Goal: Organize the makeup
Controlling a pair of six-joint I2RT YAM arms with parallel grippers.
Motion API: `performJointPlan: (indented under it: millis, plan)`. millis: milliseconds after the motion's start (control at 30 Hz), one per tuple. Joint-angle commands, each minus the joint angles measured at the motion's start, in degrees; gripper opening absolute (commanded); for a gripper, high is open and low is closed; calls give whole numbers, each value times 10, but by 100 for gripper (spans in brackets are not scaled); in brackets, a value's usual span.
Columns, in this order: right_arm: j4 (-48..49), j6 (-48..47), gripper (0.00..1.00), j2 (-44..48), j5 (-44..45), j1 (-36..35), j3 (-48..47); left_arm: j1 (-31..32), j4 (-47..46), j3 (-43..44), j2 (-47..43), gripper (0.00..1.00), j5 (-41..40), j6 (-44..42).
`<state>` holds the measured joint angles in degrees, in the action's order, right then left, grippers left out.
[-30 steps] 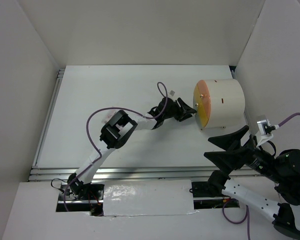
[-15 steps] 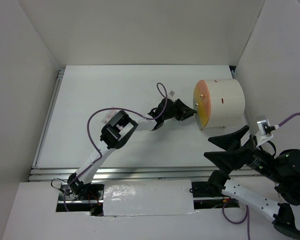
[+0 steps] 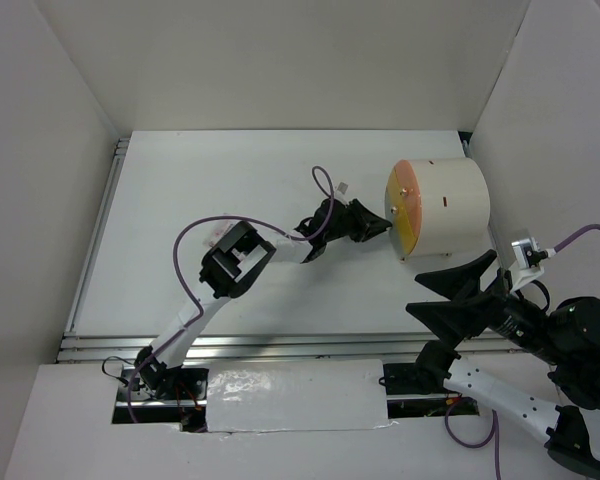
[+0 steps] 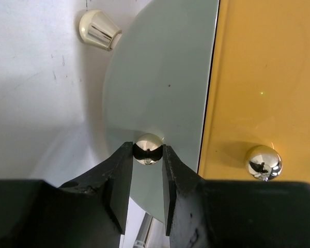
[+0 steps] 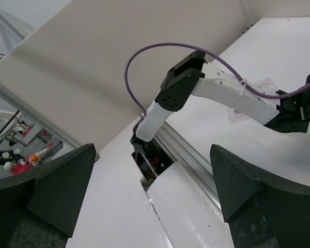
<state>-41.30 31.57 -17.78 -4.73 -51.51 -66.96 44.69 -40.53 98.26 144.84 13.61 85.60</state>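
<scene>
left pincer (image 4: 147,151) pinching knob (image 4: 148,146) | right pincer (image 5: 152,152) spread | packet (image 5: 236,115) well behind left pincer, near elbow

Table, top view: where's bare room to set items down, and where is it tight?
Bare table lies far-left, between the side rail and the left arm; also the near strip between that arm and the right gripper. Tight at the cylinder face, where the left gripper pinches a knob.
</scene>
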Motion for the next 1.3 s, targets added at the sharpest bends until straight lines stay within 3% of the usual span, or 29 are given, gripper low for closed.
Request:
performJointPlan:
  millis: [0,1267]
  plan:
    - [9,-12,100,-12,4,-2,-7,-8,-17,-28,-33,29,-3,-19]
    - [6,-7,100,-7,5,-2,-10,-63,-36,-192,-148,28,-7,-62]
